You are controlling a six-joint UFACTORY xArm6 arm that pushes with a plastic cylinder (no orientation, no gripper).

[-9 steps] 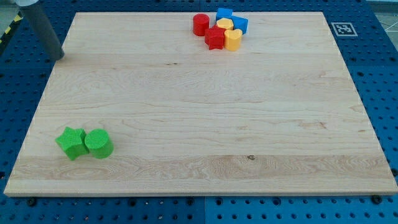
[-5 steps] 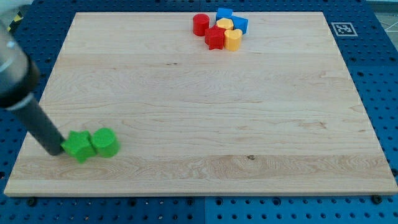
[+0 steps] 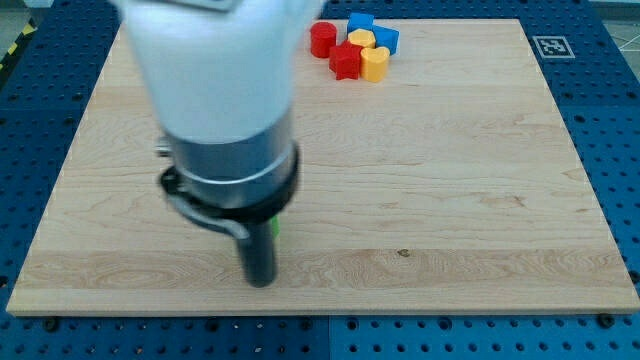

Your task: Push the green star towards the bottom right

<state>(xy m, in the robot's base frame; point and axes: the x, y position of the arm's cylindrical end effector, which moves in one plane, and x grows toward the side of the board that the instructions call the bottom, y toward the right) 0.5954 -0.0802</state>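
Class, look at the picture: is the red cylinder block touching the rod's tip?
No. The red cylinder block sits near the wooden board's top edge, while my tip is far below, near the bottom edge.

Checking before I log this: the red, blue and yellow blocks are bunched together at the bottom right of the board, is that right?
Not quite. The red cylinder, red star, blue blocks and yellow blocks are bunched together, but at the view's top, right of centre, as the camera view shows.
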